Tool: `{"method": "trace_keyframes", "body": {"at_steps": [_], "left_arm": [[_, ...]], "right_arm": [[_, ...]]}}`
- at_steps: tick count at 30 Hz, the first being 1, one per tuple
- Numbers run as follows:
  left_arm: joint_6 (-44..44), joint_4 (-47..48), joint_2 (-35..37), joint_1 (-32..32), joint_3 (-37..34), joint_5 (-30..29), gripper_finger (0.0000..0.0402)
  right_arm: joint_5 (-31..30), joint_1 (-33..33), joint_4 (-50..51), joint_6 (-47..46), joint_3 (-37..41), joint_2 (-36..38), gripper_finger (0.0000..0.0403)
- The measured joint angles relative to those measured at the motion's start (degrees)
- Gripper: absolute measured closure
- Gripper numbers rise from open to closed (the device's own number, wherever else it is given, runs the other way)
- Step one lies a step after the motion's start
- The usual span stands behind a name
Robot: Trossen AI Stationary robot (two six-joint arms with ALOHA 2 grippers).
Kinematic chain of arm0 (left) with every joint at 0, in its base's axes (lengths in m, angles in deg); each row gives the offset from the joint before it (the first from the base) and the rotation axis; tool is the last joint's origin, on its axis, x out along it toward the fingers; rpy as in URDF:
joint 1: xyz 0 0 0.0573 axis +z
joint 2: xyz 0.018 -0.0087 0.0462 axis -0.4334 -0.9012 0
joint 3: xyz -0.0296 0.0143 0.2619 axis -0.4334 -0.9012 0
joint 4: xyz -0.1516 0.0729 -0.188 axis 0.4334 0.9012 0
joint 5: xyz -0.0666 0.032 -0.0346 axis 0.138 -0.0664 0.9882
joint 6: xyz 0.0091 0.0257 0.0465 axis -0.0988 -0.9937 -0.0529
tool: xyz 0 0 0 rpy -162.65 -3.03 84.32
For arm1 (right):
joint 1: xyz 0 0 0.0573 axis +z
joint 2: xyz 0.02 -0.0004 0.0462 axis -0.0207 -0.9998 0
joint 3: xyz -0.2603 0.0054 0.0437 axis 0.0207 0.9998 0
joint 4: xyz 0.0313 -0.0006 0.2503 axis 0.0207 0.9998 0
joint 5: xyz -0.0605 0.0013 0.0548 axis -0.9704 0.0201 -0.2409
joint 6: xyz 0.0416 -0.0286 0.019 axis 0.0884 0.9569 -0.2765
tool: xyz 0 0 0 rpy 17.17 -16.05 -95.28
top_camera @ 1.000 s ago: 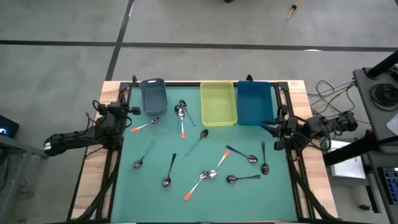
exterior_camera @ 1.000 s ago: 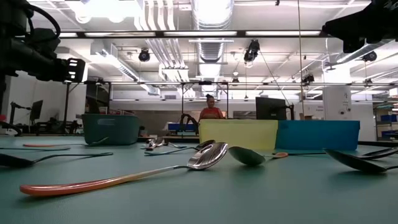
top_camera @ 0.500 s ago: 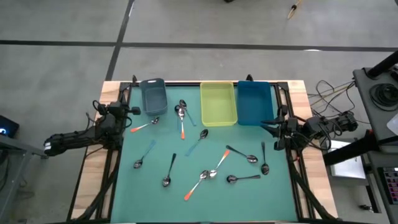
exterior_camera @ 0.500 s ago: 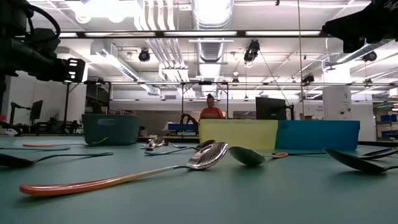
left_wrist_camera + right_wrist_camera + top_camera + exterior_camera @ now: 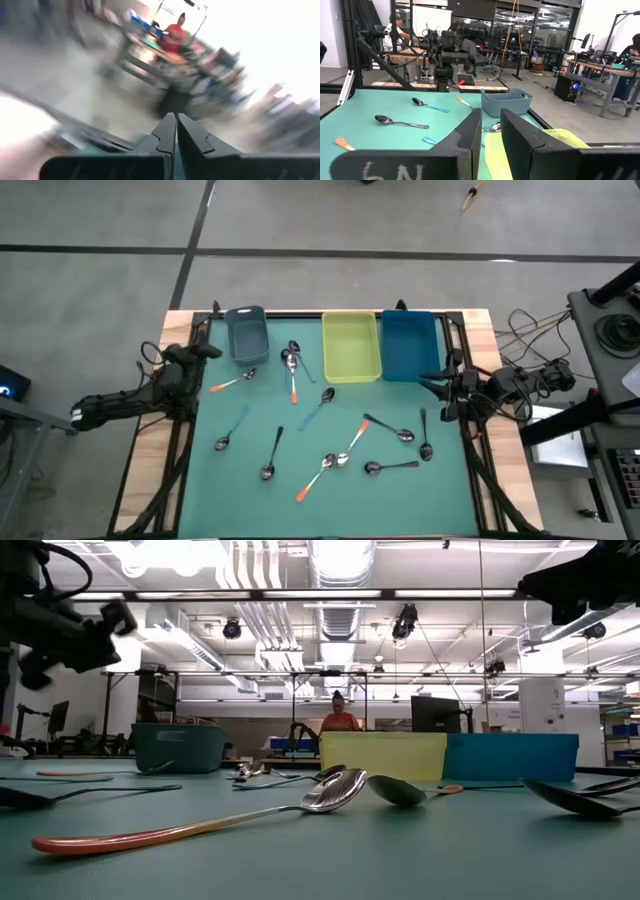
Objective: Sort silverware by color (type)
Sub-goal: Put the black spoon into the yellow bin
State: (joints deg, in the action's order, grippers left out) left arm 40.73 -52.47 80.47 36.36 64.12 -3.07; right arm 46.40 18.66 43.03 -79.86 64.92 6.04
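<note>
Low view: shiny oval-bowled spoon [image 5: 205, 820], slim orange handle.

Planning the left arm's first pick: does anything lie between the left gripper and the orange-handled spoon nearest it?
Nothing visible does. The left gripper, shut, sits at the table's left edge, and the orange-handled spoon lies just beyond it on bare green mat. The grey bin stands off to the side, not in the line between them.
</note>
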Motion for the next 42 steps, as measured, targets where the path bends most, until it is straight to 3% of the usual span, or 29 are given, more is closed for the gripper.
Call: {"method": "trace_keyframes", "body": {"at_steps": [2, 4, 6, 10, 12, 16, 21, 24, 30, 37, 42], "left_arm": [[15.7, 0.0, 0.0, 0.0, 0.0, 2.1, 0.0402], [25.7, 0.0, 0.0, 0.0, 0.0, 2.5, 0.0402], [30.1, 0.0, 0.0, 0.0, 0.0, 2.6, 0.0402], [30.1, -0.1, 0.0, 0.0, 0.0, 2.6, 0.0402], [27.1, 0.9, 0.0, 0.0, 0.0, 4.4, 0.0402], [16.5, -1.5, -0.8, 0.1, 0.0, 25.2, 0.0402], [1.8, -14.5, -4.9, 0.0, 0.0, 42.9, 0.0402], [-3.9, -21.3, -7.7, 0.0, 0.1, 50.5, 0.0402], [-12.3, -21.1, -13.0, -0.1, 3.7, 55.4, 0.0402], [-19.3, -20.5, -21.6, -0.1, 9.9, 55.5, 0.0402], [-23.5, -19.9, -27.4, -0.1, 14.4, 55.4, 0.0402]], "right_arm": [[0.0, 0.0, 0.0, 0.0, 0.0, 0.0, 0.0339], [0.0, 0.0, 0.0, 0.0, 0.0, 0.0, 0.0339], [0.0, 0.0, -0.2, -1.6, 0.0, 0.0, 0.0339], [0.0, 0.0, -0.4, -11.3, 0.0, 0.0, 0.0339], [-0.3, 0.0, -2.2, -12.9, 0.0, 0.0, 0.0339], [-0.6, 0.0, -8.1, -14.4, 0.0, -1.3, 0.0339], [-1.3, 0.0, -17.5, -13.7, 0.0, -8.0, 0.0339], [-1.8, 0.0, -23.0, -14.5, 0.0, -13.1, 0.0339], [-1.7, 0.0, -29.5, -22.0, 0.0, -18.8, 0.0339], [-1.6, 0.0, -29.6, -35.2, 0.0, -19.9, 0.0339], [-1.5, -0.1, -29.4, -39.0, 0.0, -23.7, 0.0339]]}}
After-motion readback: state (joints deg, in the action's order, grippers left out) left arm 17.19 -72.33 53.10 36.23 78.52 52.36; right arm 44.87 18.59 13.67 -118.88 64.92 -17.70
